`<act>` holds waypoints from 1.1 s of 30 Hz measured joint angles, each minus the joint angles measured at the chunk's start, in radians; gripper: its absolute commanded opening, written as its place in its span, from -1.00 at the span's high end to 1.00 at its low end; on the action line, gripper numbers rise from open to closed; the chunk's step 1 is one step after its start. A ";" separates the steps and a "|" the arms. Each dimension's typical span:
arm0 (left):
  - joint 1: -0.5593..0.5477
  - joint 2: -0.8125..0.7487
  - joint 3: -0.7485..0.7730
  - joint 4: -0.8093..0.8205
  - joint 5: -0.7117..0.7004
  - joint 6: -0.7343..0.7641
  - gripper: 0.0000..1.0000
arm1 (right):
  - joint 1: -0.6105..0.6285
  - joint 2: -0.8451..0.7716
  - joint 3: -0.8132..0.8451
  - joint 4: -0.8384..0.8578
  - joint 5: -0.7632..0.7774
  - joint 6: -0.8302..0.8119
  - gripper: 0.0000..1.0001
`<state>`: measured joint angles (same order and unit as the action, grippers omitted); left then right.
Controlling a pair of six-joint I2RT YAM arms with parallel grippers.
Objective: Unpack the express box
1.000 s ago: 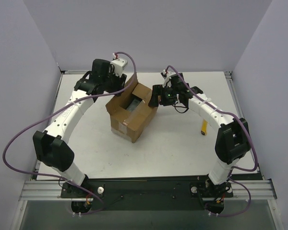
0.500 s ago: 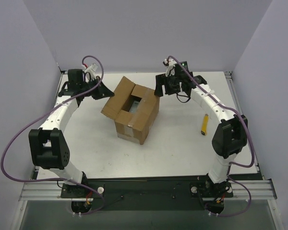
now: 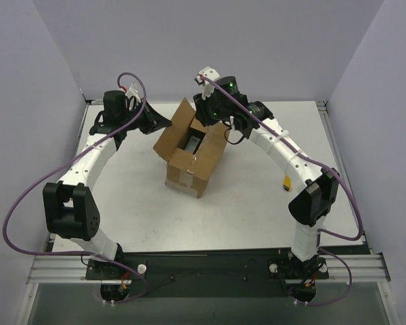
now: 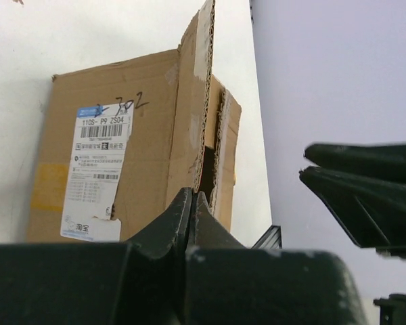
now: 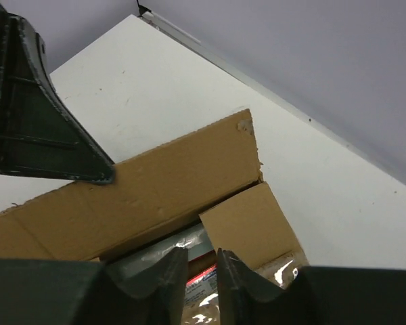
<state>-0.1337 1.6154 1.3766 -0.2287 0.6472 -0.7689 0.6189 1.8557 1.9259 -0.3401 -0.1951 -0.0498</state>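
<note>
The express box (image 3: 196, 161) is a brown carton standing mid-table with its top flaps raised and its inside showing. In the left wrist view, its side (image 4: 149, 135) carries a pale label (image 4: 98, 162). My left gripper (image 3: 165, 124) is shut on the edge of the box's upright flap (image 4: 201, 81). My right gripper (image 3: 207, 119) hangs over the opening, its jaws a narrow gap apart with nothing between them. Below its fingertips (image 5: 172, 264) lie a long flap (image 5: 155, 183), a short flap (image 5: 250, 223) and a red-and-white pack (image 5: 201, 280) under shiny plastic.
A small yellow item (image 3: 288, 178) lies on the white table (image 3: 122, 196) near the right arm. Purple walls close in the left, back and right sides. My left gripper's dark finger (image 5: 40, 128) shows at the upper left of the right wrist view.
The right arm swung left over the box's opening and its jaws narrowed. The left gripper closed on the flap's edge and kept hold of it. The box turned slightly.
</note>
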 measured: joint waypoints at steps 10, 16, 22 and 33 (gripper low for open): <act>-0.020 -0.001 -0.060 0.115 -0.132 -0.183 1.00 | 0.144 0.183 0.155 -0.095 0.280 0.033 1.00; -0.016 -0.005 -0.146 0.185 -0.169 -0.270 1.00 | 0.151 0.229 0.111 -0.138 0.332 0.068 1.00; -0.015 -0.032 -0.175 0.195 -0.187 -0.300 1.00 | 0.161 0.231 0.094 -0.143 0.427 0.062 1.00; 0.003 -0.039 -0.211 0.195 -0.195 -0.326 1.00 | 0.159 0.227 0.082 -0.063 0.637 -0.198 1.00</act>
<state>-0.1310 1.5764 1.1652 -0.0338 0.4522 -1.0950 0.7784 2.0827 2.0079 -0.4030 0.4419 -0.2474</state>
